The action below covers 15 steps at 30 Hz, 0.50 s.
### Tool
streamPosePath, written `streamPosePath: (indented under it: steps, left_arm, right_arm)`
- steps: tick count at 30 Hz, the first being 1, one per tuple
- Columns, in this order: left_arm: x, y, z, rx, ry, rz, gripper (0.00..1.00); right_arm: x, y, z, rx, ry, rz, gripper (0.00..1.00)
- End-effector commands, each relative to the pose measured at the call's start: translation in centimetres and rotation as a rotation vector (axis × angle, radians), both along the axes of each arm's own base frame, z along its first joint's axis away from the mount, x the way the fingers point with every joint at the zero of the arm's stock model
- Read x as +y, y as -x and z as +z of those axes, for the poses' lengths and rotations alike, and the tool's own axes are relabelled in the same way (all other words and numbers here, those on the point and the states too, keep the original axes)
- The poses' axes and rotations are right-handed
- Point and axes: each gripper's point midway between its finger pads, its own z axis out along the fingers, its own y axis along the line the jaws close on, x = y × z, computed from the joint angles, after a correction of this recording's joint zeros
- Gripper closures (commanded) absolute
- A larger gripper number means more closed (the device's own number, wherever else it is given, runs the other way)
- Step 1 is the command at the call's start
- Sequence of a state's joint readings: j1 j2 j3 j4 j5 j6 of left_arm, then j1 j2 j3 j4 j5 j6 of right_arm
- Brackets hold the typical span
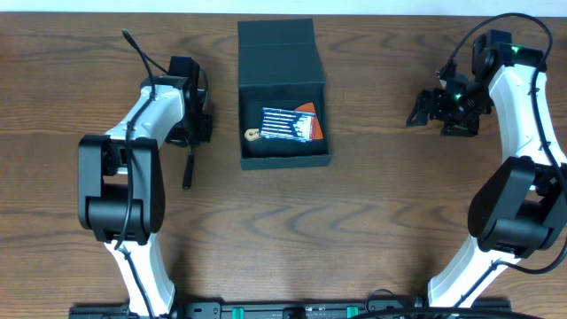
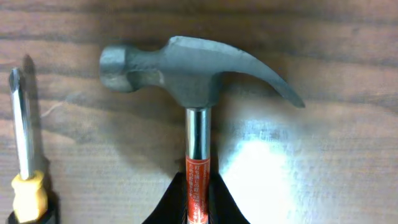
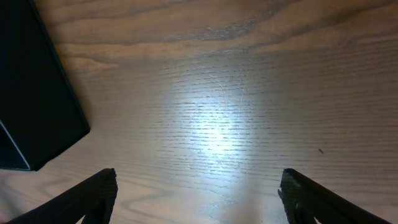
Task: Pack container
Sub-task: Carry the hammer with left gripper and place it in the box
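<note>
The container (image 1: 283, 80) is a dark teal-black box, open, with its flap lid folded back at the table's far middle. Inside lie a striped blue-and-white pack (image 1: 291, 123) and a small tan piece (image 1: 252, 135). My left gripper (image 1: 195, 124) is left of the box; in the left wrist view it (image 2: 198, 190) is shut on the red-labelled shaft of a claw hammer (image 2: 186, 68). A screwdriver (image 2: 22, 124) lies beside it and shows in the left wrist view. My right gripper (image 1: 425, 106) is open and empty right of the box, over bare wood (image 3: 199, 199).
A corner of the container (image 3: 34, 93) shows at the left of the right wrist view. The brown wooden table (image 1: 372, 221) stretches around everything. Both arm bases stand at the near edge.
</note>
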<state>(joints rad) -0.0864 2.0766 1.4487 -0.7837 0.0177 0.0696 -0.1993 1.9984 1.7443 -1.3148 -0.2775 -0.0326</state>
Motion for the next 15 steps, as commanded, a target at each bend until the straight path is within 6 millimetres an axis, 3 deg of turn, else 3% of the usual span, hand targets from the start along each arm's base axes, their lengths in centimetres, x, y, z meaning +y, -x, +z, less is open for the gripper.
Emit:
streamPosePath:
  steps: [1, 6, 9, 12, 15]
  left_arm:
    - [1.0, -1.1, 6.0, -0.140, -0.044, -0.031, 0.94]
    - [1.2, -0.7, 13.8, -0.317, -0.065, -0.075, 0.94]
    - [0.2, -0.4, 18.7, -0.453, -0.068, -0.143, 0.94]
    - [-2.4, 0.5, 22.8, -0.574, -0.069, -0.270, 0.94]
    - [-6.9, 1.9, 25.2, -0.647, -0.091, -0.526, 0.94]
  right_arm:
    - [0.6, -0.1, -0.1, 0.005, -0.013, 0.002, 0.14]
    - [0.6, -0.1, -0.1, 0.005, -0.013, 0.002, 0.14]
    - [0.6, -0.1, -0.1, 0.003, -0.012, 0.002, 0.14]
    - [0.6, -0.1, -0.1, 0.003, -0.012, 0.002, 0.14]
    - [0.6, -0.1, -0.1, 0.004, -0.012, 0.002, 0.14]
